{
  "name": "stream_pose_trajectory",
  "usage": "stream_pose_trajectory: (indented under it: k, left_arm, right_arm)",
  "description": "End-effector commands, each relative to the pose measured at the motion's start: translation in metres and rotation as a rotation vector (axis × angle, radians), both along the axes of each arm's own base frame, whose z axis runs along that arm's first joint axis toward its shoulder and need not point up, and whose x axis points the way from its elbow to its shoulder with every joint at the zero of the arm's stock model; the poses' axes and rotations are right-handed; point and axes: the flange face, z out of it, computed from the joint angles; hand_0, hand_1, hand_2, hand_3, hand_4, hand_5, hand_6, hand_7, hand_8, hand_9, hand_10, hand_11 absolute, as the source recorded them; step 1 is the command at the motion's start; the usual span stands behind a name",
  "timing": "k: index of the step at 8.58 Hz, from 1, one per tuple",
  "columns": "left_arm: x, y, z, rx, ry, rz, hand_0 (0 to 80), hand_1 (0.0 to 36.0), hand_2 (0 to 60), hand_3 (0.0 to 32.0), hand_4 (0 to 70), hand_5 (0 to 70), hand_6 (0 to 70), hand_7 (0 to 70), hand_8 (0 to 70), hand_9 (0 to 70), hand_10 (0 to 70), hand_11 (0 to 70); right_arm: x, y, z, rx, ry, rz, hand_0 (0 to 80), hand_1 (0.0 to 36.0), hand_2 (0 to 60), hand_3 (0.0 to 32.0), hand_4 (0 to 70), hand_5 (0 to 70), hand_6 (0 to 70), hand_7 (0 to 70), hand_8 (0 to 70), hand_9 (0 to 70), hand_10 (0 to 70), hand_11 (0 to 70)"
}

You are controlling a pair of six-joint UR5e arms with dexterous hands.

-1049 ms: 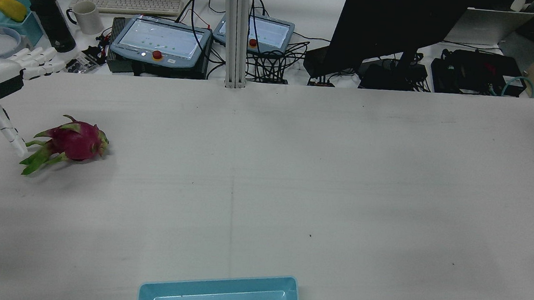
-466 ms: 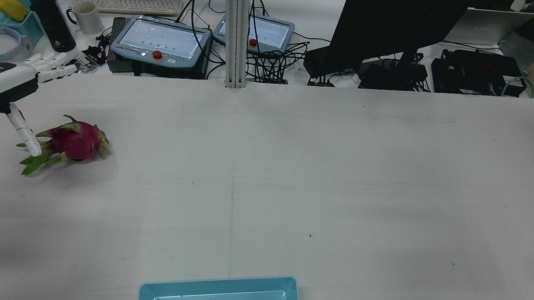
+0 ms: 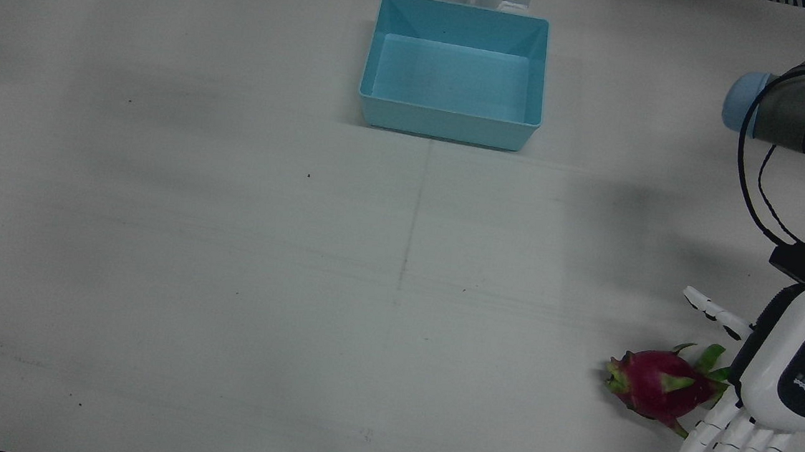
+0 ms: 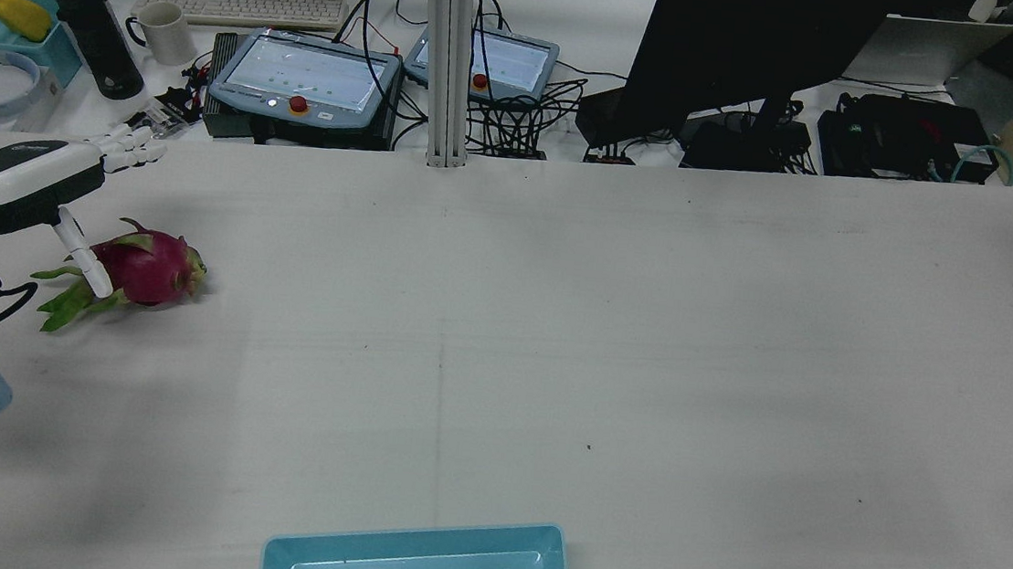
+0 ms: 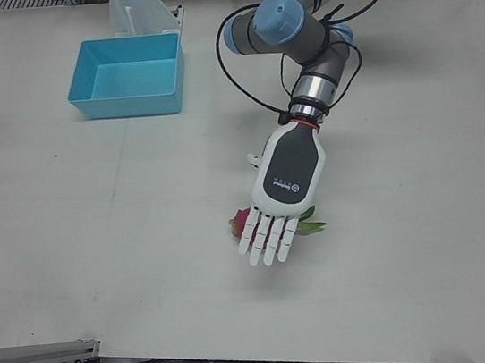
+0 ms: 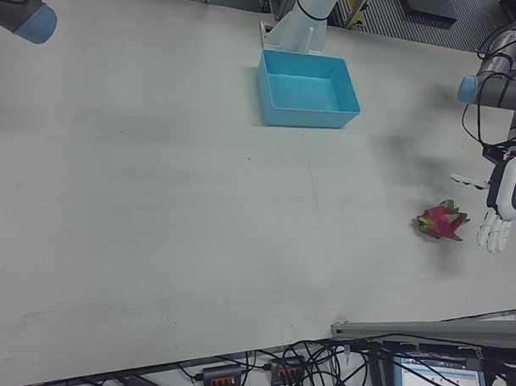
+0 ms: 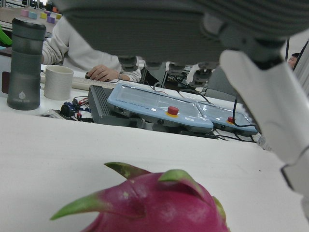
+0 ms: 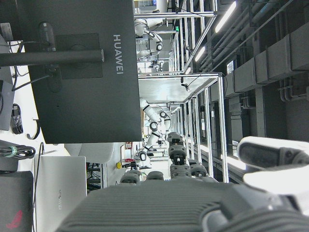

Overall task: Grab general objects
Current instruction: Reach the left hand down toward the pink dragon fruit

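A pink dragon fruit (image 3: pixel 656 386) with green scales lies on the white table, near the robot's left and toward the operators' edge. It also shows in the rear view (image 4: pixel 150 267), right-front view (image 6: pixel 441 221) and close up in the left hand view (image 7: pixel 159 205). My left hand (image 3: pixel 785 378) is open with the fingers stretched out flat, palm down, hovering over the fruit's leafy end. In the rear view the left hand (image 4: pixel 21 173) has its thumb hanging in front of the fruit. In the left-front view the left hand (image 5: pixel 285 175) covers most of the fruit (image 5: pixel 244 222). My right hand (image 8: pixel 183 203) shows only in its own view, raised and empty.
A light blue bin (image 3: pixel 450 118) stands on the robot's side of the table, mid-width, also in the rear view (image 4: pixel 411 537). Behind the table's far edge are teach pendants (image 4: pixel 305 74), a mug, a bottle and a monitor (image 4: pixel 748 40).
My left hand has moved in from the table's side toward the dragon fruit; its thumb now crosses the fruit's leafy end. The fruit has not moved.
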Motion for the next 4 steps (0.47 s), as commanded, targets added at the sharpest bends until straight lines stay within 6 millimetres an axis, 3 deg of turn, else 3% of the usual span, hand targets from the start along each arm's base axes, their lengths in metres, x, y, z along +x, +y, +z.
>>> stream_pose_trajectory:
  k: [1,4]
  left_arm:
    - [0.0493,0.0074,0.0123,-0.039,-0.021,0.079,58.7,23.9,2.8,0.4,0.8,0.0,0.0,2.8,0.0,0.0,2.3,6.3]
    - [0.0513,0.0036,0.0066,-0.043,-0.023,0.077,59.1,24.2,2.8,1.2,0.7,0.0,0.0,3.0,0.0,0.0,2.4,6.5]
  right_arm:
    - [0.0000,0.0000,0.0000,0.000,0.000,0.000,0.0,0.0,0.0,0.0,0.0,0.0,0.0,0.0,0.0,0.0,0.0,0.0]
    - [0.0000,0.0000,0.0000,0.000,0.000,0.000,0.0,0.0,0.0,0.0,0.0,0.0,0.0,0.0,0.0,0.0,0.0,0.0]
